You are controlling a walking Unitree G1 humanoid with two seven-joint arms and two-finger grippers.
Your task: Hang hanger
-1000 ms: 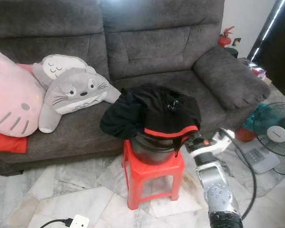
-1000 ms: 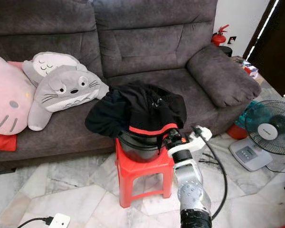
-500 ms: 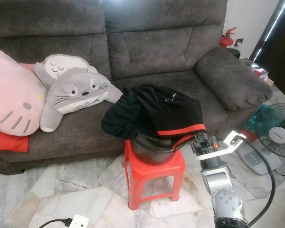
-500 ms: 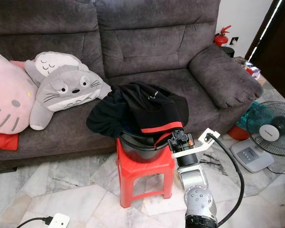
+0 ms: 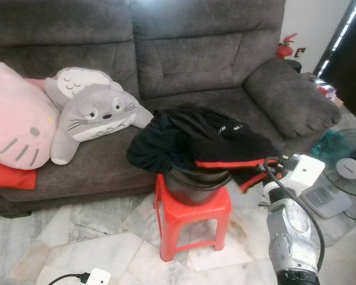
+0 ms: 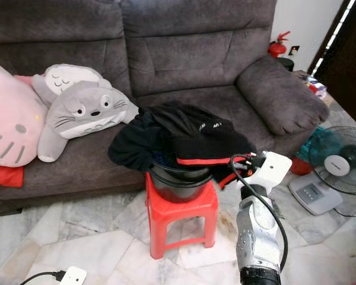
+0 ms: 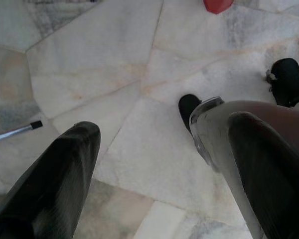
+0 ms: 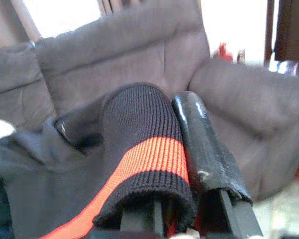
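Right gripper clamped on the black jacket's ribbed cuff.
Left gripper, fingers apart, hangs over marble floor; sofa behind.

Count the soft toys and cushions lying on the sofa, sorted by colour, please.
Pink: 1, cat-face cushion
Grey: 2, front plush and sleepy-eyed plush behind it
Red: 1, flat cushion under the pink one
Total: 4

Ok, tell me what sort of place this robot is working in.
Most likely a home living room: a grey fabric sofa with a grey cartoon plush pillow, a pale marble-tiled floor, and a grey-and-white standing fan beside it.
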